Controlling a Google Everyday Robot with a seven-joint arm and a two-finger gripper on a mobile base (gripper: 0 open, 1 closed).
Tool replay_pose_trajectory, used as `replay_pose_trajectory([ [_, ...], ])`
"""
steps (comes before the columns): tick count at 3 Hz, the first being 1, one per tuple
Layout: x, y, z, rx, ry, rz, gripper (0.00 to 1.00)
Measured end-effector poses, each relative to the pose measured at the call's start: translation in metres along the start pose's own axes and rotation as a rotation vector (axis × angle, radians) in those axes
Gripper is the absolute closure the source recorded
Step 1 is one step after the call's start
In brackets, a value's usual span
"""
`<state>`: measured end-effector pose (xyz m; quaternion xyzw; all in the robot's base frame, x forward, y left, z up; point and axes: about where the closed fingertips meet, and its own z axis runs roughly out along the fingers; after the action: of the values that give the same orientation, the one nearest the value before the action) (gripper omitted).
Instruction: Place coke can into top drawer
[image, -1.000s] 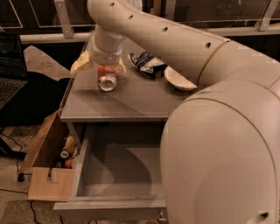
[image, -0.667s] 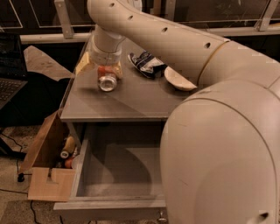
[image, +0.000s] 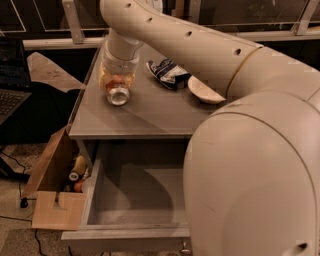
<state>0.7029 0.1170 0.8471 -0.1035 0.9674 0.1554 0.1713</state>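
The coke can (image: 118, 94), red-orange with a silver end turned toward the camera, is at the left part of the grey table (image: 150, 117). My gripper (image: 118, 80) comes down from the arm right over the can and surrounds its upper part, hiding most of its body. The top drawer (image: 135, 202) stands pulled out below the table's front edge, wide and shallow, with nothing visible inside; its front panel (image: 125, 234) is at the bottom of the view. My arm's large white body hides the drawer's right side.
A blue-and-white chip bag (image: 167, 74) and a white bowl (image: 204, 92) lie on the table right of the can. A brown cardboard box (image: 50, 175) holding a tan bottle (image: 78, 167) sits on the floor left of the drawer. A laptop (image: 10, 85) is at far left.
The gripper and the can have shifted only very slightly toward the left front of the table. The drawer stays open as before.
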Motion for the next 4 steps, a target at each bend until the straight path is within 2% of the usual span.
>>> replay_pose_trajectory([
  [1,0.0,0.0,0.0,0.0,0.0,0.0,0.89],
  [2,0.0,0.0,0.0,0.0,0.0,0.0,1.0],
  [3,0.004,0.004,-0.01,-0.015,-0.005,-0.084,1.0],
  [4,0.024,0.005,-0.046,-0.081,-0.01,-0.237,1.0],
])
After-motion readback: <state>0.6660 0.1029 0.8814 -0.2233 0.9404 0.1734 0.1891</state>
